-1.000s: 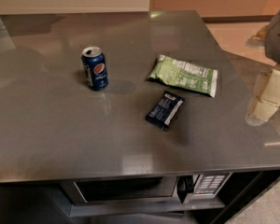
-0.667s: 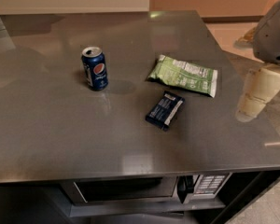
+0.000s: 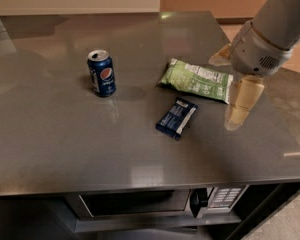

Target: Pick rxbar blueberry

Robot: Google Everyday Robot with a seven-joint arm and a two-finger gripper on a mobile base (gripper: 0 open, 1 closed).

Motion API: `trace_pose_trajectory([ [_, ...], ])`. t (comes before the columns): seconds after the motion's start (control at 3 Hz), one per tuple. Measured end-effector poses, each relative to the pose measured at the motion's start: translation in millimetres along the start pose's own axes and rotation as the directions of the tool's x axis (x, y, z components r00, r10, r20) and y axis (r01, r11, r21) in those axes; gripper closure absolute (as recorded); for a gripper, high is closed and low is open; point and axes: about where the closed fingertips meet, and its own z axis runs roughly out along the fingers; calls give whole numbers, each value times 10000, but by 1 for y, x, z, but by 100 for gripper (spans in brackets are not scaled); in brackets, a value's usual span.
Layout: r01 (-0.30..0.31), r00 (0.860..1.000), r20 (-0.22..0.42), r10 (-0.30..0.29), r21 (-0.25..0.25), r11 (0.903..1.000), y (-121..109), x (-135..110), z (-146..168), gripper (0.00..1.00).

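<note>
The grey table [image 3: 65, 149] carries the same layout as a second ago, while the arm [image 3: 270, 34] has swung in from the right edge, bringing the gripper [image 3: 242, 104] low over the surface just right of the chip bag [image 3: 197, 79]; it is fully open. The can [image 3: 102, 73] stands well to the left, and the bar [image 3: 177, 118] lies flat and untouched just in front of the bag, left of the gripper. The approach is thus under way, and the gripper likely needs a further leftward move before a grasp.
</note>
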Motion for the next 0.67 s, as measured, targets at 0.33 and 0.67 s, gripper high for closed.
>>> trace_pose_trajectory([
  [0.33,1035,9945,216,-1023,-675,9923,-6,-18,31,0],
  [0.67,1986,9801,236,-1972,-1239,9722,-13,-28,60,0],
])
